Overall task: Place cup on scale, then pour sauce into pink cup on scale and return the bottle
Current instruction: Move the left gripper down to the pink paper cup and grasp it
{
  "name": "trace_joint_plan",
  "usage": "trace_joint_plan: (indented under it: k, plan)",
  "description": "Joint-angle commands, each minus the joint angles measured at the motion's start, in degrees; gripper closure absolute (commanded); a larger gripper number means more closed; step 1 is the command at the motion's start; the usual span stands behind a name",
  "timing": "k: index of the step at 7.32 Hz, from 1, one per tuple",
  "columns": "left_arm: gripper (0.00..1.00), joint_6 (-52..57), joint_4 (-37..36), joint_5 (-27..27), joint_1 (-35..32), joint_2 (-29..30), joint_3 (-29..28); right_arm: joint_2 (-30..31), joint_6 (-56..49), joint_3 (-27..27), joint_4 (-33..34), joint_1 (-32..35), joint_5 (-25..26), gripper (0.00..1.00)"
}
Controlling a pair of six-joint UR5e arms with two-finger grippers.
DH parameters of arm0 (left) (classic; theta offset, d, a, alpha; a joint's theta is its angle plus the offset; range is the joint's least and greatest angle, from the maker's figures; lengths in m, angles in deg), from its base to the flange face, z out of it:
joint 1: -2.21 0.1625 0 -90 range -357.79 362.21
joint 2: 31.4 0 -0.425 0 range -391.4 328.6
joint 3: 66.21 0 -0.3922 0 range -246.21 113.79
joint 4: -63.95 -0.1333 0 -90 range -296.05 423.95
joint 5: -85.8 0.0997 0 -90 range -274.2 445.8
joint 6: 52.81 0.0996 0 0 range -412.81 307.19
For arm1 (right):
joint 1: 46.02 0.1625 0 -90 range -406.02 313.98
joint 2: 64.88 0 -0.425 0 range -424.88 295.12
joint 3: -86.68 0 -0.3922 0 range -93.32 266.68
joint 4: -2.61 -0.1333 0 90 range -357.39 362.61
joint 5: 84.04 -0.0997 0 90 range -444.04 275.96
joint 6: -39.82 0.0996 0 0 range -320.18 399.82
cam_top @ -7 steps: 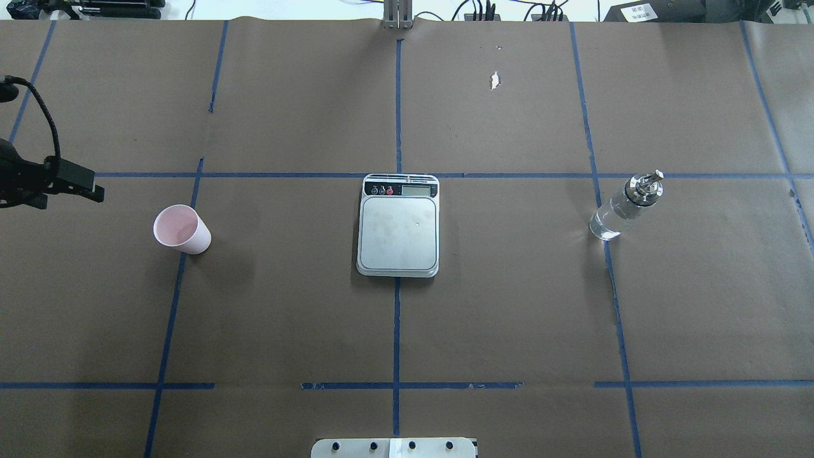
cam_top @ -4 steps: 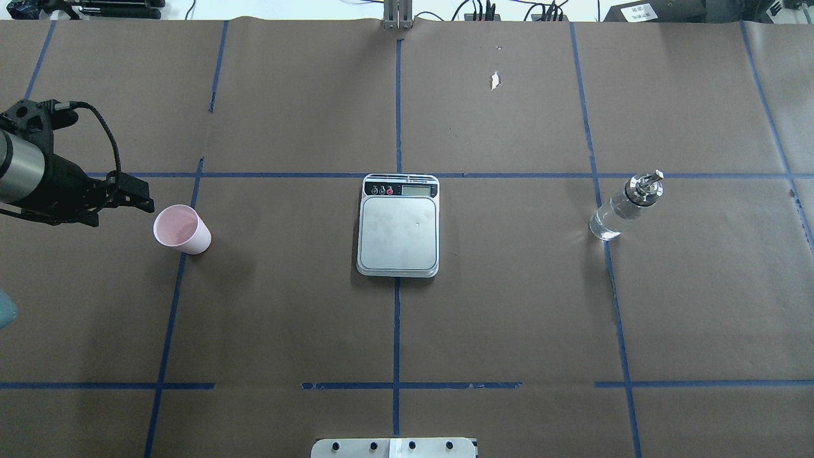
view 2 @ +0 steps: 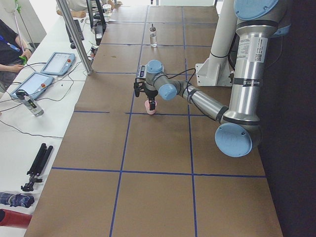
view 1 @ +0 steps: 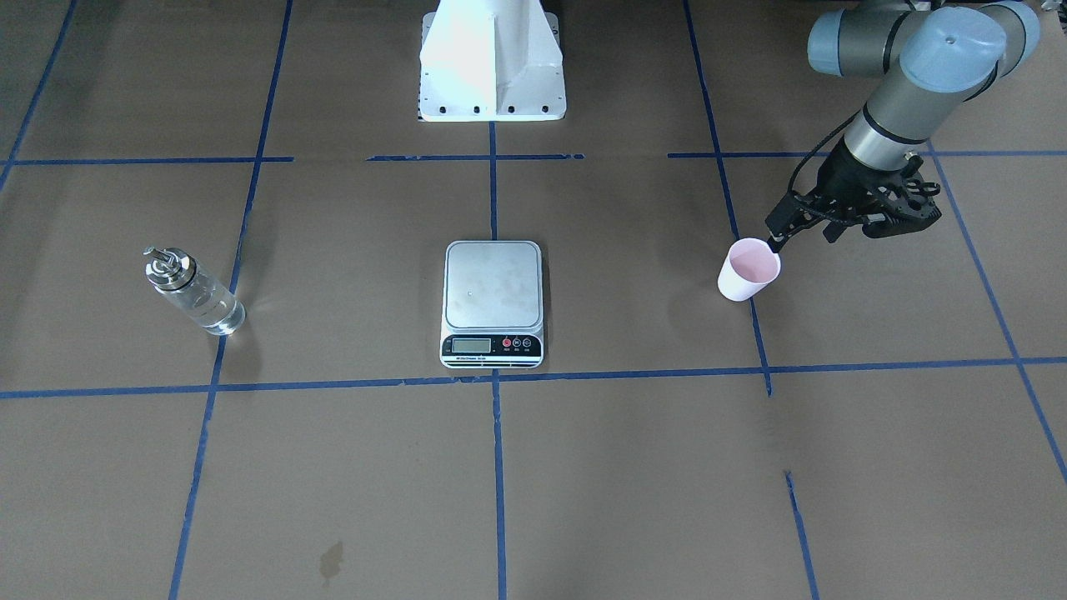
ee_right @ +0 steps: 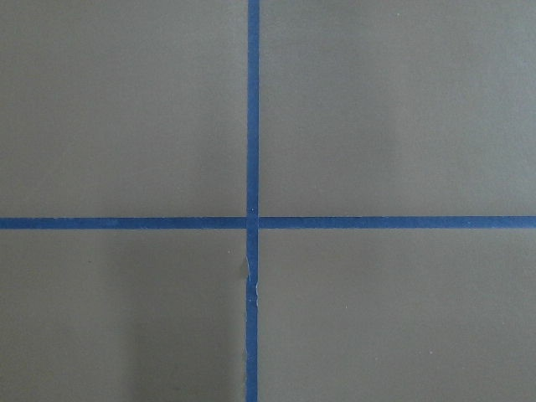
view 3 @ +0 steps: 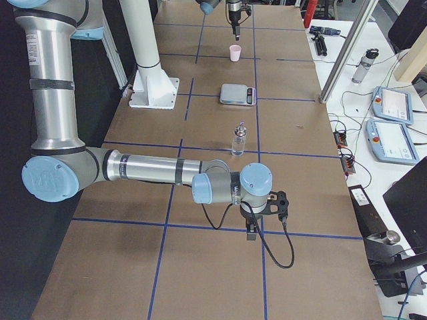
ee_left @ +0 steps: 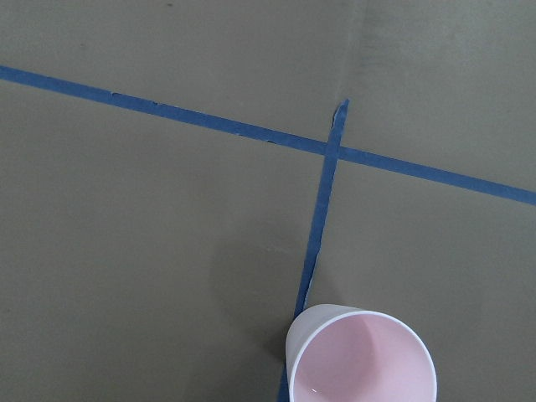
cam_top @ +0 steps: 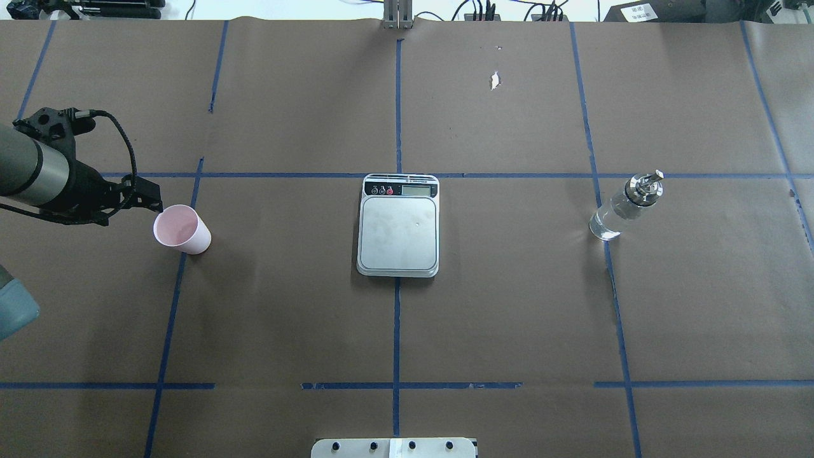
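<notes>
At the left of the overhead view, the left gripper [cam_top: 151, 198] has come in from the table's edge. A second ago only its tip showed, well apart from the cup [cam_top: 182, 230]; half a second ago it was near; now its tip sits just beside the cup's far-left rim. From above I cannot tell whether it touches. The left side view shows it pointing down over the cup. Two dark prongs stand apart there, so the fingers look spread and hold nothing. The wrist view agrees on closeness, with the cup's open mouth at the bottom edge and not yet centred. Nothing else has shifted. The cup stands upright on the brown paper, left of the scale [cam_top: 399, 232] and well apart from it. The platform is bare. The bottle [cam_top: 623, 207] stands well to the scale's right with its clear sauce [view 1: 208, 308] inside. The right gripper [view 3: 251, 233] hangs over bare paper, short of the bottle, and I cannot tell how its fingers stand. I judge the approach nearly done and the first step, cup onto scale, not yet begun. The gripper likely needs a little more travel to straddle the cup wall before closing. A light, tapered cup could tip if a finger clips its rim.
</notes>
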Motion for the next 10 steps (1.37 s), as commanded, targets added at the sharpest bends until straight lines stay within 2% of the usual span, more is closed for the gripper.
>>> trace_joint_plan:
  k: [1, 8, 9, 10]
  plan:
    - [0.01, 0.1, 1.7, 1.4, 0.9, 1.2, -2.2, 0.0, 0.1, 0.1, 0.1, 0.0, 0.0, 0.0]
    - [0.01, 0.7, 1.7, 2.7, 4.7, 1.6, -4.8, -0.1, 0.1, 0.4, 0.1, 0.0, -2.0, 0.0]
    - [0.02, 0.7, 1.7, 2.7, 5.1, 1.6, -4.9, 0.0, 0.1, 0.3, 0.1, 0.0, -2.0, 0.0]
    - [0.13, 0.7, 1.7, 2.7, 5.1, 1.6, -4.9, 0.0, 0.1, 0.3, 0.1, 0.0, -2.0, 0.0]
